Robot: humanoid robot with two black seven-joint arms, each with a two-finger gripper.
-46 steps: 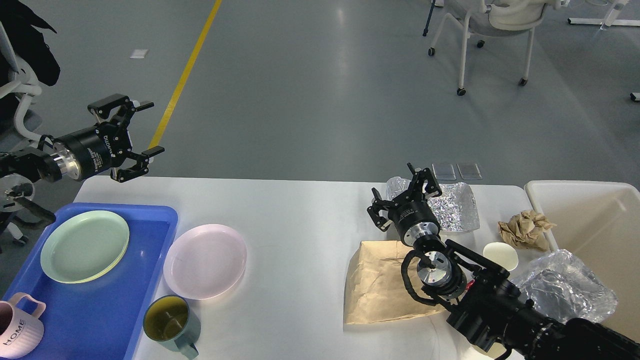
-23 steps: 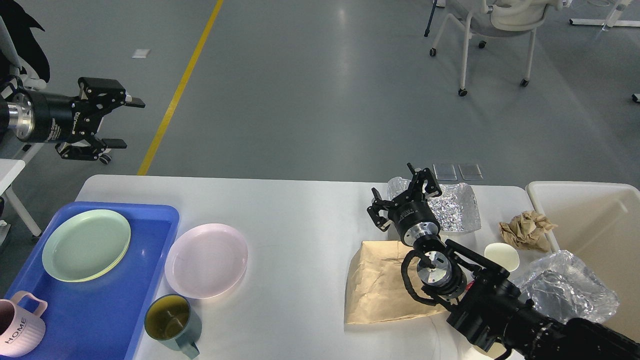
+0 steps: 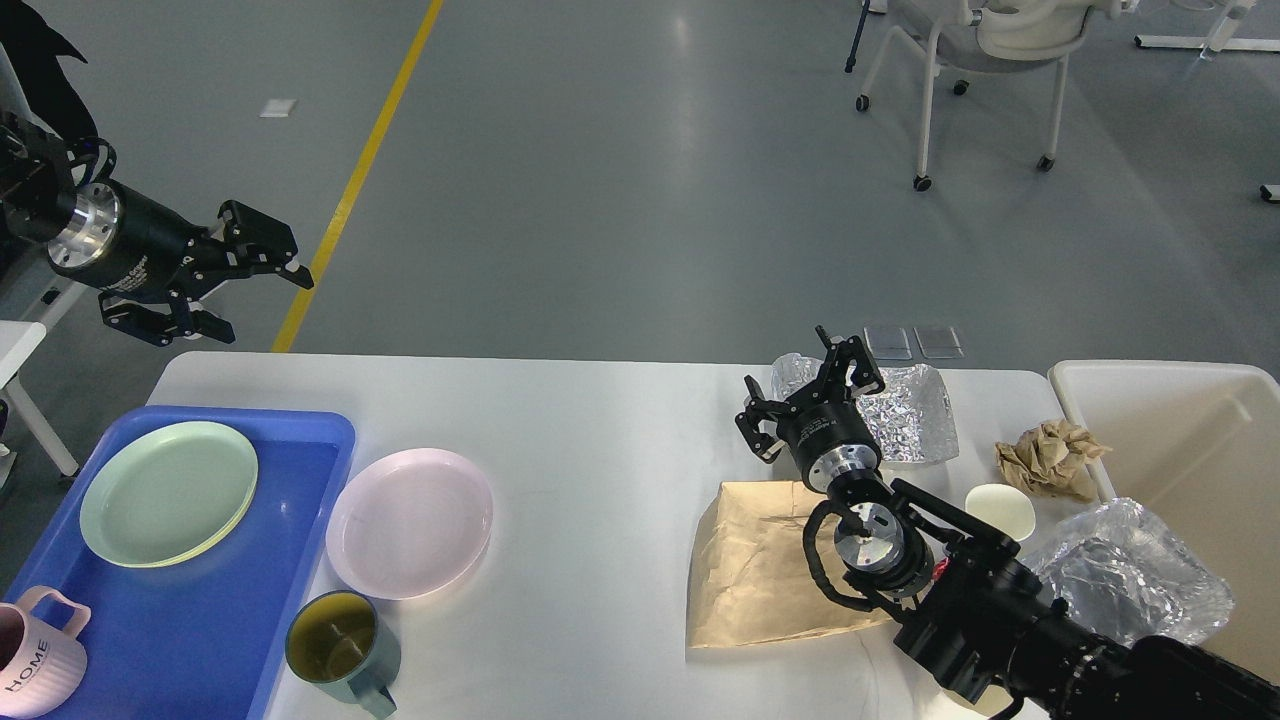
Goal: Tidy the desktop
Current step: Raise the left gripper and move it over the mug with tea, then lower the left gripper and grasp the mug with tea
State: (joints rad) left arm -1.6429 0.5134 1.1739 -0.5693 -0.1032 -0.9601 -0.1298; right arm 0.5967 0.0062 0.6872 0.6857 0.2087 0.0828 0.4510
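The white desktop [image 3: 600,450] carries a pink plate [image 3: 410,522] and a teal mug [image 3: 340,648] at the left. At the right lie a flat brown paper bag [image 3: 755,580], a foil tray [image 3: 915,410], a crumpled brown paper ball [image 3: 1050,455], a small cream lid [image 3: 1000,512] and crumpled foil [image 3: 1125,580]. My left gripper [image 3: 255,300] is open and empty, held in the air beyond the table's far left corner. My right gripper [image 3: 810,385] is open and empty, just left of the foil tray and above the bag's far edge.
A blue tray [image 3: 220,600] at the left holds a green plate [image 3: 168,492] and a pink mug [image 3: 35,665]. A cream-beige bin [image 3: 1180,430] stands at the right table end. A chair [image 3: 980,60] stands on the floor beyond.
My left arm shifted a little to the left, then its gripper tilted down toward the table's far left corner, still open. My right arm has not moved.
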